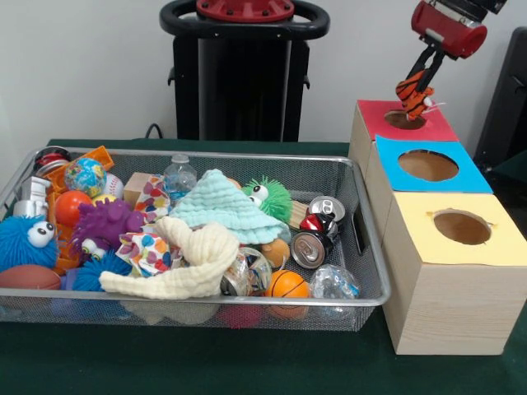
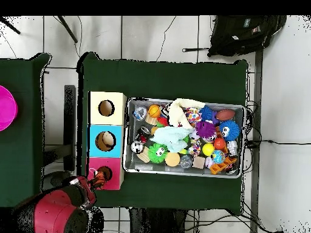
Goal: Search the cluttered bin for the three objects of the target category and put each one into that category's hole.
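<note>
So the gripper (image 1: pixel 416 89) is clamped onto a little orange-and-black striped plush toy (image 1: pixel 411 96), looks like a tiger, and it's dangling right over the hole in the red-topped box (image 1: pixel 431 124). The toy's bottom end is just about at the rim of that hole, hard to say if it's touching. From above you can see the same thing: the red arm (image 2: pixel 56 212) reaches over and the toy (image 2: pixel 97 178) sits right at the red box's (image 2: pixel 113 179) edge.

Next along from the gripper is the blue-topped box (image 1: pixel 461 175) and then the yellow-topped one (image 1: pixel 502 245), each with its own round hole, all three lined up touching each other on the green counter (image 1: pixel 206 370).

Well off to the side of the gripper is the wire mesh bin (image 1: pixel 362 271), absolutely stuffed. There's a mint cloth (image 1: pixel 221 210), a cream knotted cloth (image 1: pixel 193 263), a green fuzzy ball with googly eyes (image 1: pixel 270 196), a blue one (image 1: pixel 25 240), a purple spiky one (image 1: pixel 103 222), a mini basketball (image 1: pixel 288 284), a couple of cans (image 1: pixel 309 247) and a small water bottle (image 1: pixel 179 175).
</note>
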